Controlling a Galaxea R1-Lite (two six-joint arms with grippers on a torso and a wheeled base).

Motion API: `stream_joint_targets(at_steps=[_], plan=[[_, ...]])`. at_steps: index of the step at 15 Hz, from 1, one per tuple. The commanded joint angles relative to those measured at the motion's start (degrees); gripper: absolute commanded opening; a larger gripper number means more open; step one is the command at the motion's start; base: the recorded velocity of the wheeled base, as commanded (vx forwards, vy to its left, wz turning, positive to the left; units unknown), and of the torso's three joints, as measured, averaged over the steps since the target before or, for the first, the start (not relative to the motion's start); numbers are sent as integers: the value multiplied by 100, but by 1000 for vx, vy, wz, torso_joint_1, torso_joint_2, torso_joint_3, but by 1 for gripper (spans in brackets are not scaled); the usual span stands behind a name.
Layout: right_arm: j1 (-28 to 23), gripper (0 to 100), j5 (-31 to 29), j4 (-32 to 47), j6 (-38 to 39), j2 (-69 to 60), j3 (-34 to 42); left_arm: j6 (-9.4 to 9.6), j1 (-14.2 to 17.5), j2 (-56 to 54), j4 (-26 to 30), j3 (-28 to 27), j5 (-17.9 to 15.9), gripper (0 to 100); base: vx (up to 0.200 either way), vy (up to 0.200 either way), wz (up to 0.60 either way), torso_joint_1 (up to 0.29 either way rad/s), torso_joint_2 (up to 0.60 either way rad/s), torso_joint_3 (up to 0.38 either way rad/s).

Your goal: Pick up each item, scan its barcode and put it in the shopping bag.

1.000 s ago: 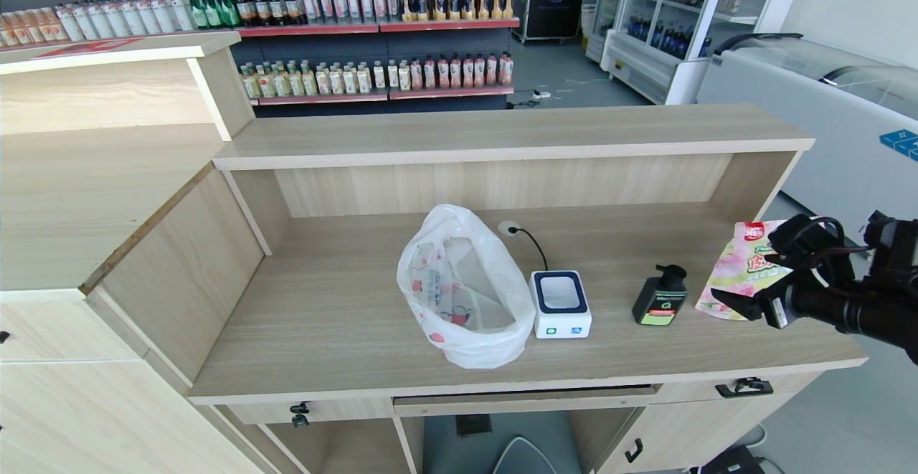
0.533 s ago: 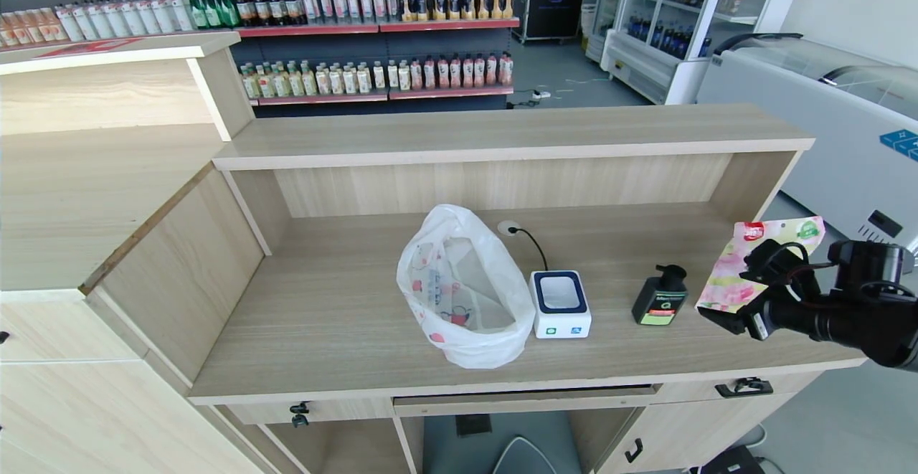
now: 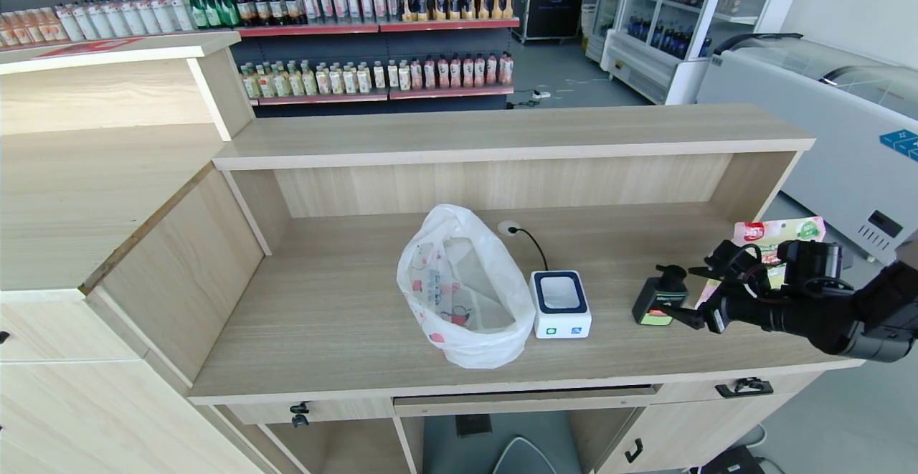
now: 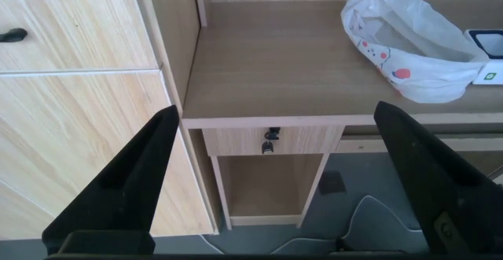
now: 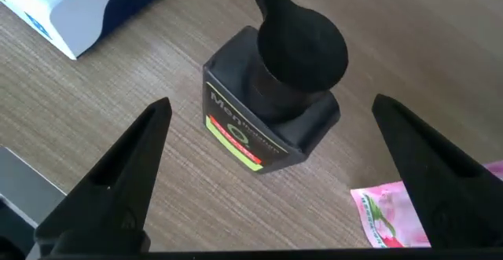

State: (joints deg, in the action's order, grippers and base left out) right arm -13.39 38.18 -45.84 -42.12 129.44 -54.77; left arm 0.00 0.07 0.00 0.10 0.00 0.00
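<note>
The right end effector [image 3: 686, 292] hovers low over the tabletop [image 3: 344, 316] with its fingers spread wide and holding nothing. It is right up against the dark pump bottle [image 3: 658, 300], which stands upright to the right of the white scanner [image 3: 560, 303]. A pink pouch [image 3: 773, 233] lies just behind the arm, near the tabletop's right end. The white shopping bag [image 3: 462, 287] sits open, touching the scanner's left side. The left end effector [image 4: 277, 111] hangs off the tabletop's left front, also spread and empty.
</note>
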Motion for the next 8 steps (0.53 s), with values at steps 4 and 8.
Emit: stream_joint_targets(at_steps=[4,8], plan=[[275,100,75,-13,-60,389,-315,0,1,9,-1,0,0,100,0,0,0,0,0,0],[354,100,67,-13,-77,618,-622,0,1,9,8,0,0,100,0,0,0,0,0,0]])
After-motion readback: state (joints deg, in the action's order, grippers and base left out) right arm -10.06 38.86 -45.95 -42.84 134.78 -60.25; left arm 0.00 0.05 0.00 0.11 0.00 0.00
